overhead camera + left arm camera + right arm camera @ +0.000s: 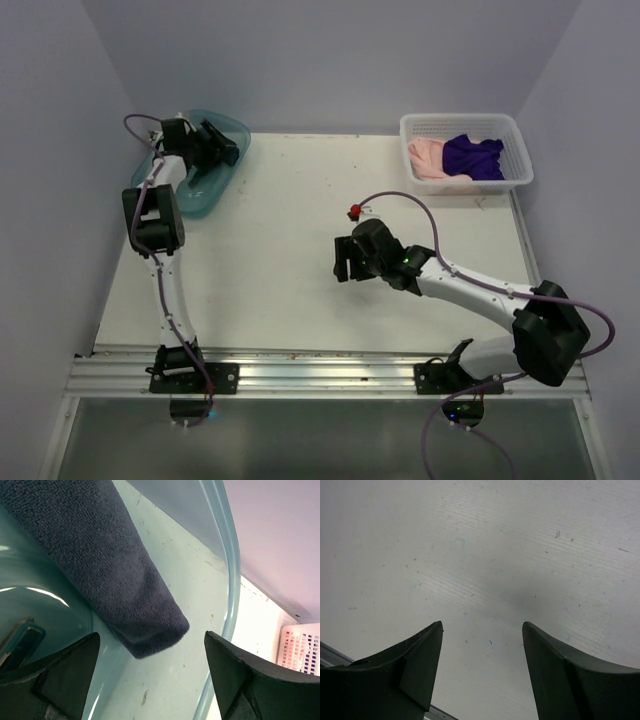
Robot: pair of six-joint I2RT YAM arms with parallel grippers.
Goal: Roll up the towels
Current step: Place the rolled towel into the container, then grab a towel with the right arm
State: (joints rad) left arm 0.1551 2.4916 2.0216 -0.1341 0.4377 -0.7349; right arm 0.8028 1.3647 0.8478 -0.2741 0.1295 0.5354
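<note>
Judging by the rolled blue towel (110,565) lying slantwise inside the tub (227,555), looks like a drop-off step close to done. To finish cleanly, lift the left gripper (151,645) straight up out of the tub with both jaws wide and apart from the roll's near end, so as not to snag the nap or tug the roll loose. Avoid any sideways sweep toward the tub's curved wall, close by on the right in the wrist view. Then turn to the pink towel (425,158) and purple towel (472,157), bunched and unrolled in the basket (515,150), well apart from the tub across the table (280,220). Left arm: reaching far from its base, elbow raised, wrist tipped down over the tub, jaws spread on either side of the roll's end, touching nothing and holding nothing. Right gripper (482,630): hovering low over bare table, well to the right of the tub and nearer the bases, jaws parted, empty. Right arm: forearm stretched leftward from its base, wrist angled down.
</note>
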